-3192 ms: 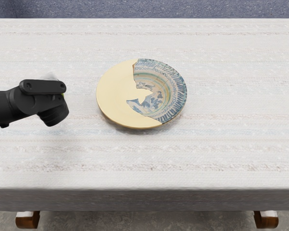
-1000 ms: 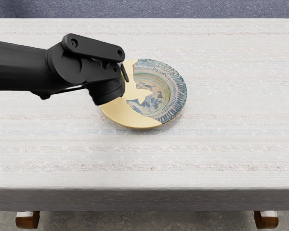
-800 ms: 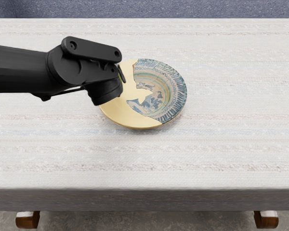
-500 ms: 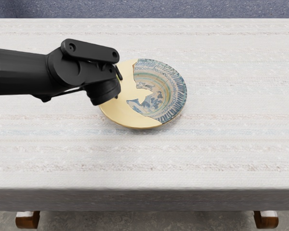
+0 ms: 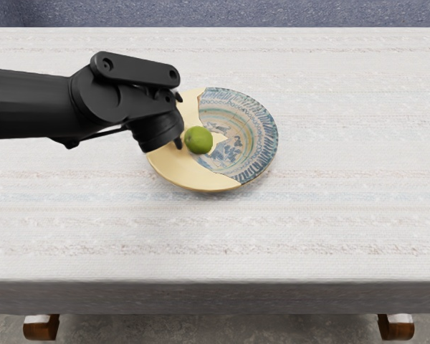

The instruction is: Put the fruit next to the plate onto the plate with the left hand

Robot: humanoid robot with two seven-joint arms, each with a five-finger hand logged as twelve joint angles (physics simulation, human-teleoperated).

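A small green lime (image 5: 198, 140) lies on the round plate (image 5: 236, 168), left of its middle. The plate is tan on the left and blue-patterned on the right. My left hand (image 5: 161, 122), black, hangs over the plate's left edge, its arm coming in from the left. The lime sits just right of the hand, apart from the palm, with a fingertip close beside it. The fingers look relaxed and hold nothing. The right arm does not show.
The plate stands on a long pale cloth-covered table (image 5: 308, 222). Its front edge runs across the lower part of the view, with two wooden feet below.
The lime, hidden in the hand before, now lies free on the plate. The hand has stayed over the plate's left edge after carrying it in from the left.
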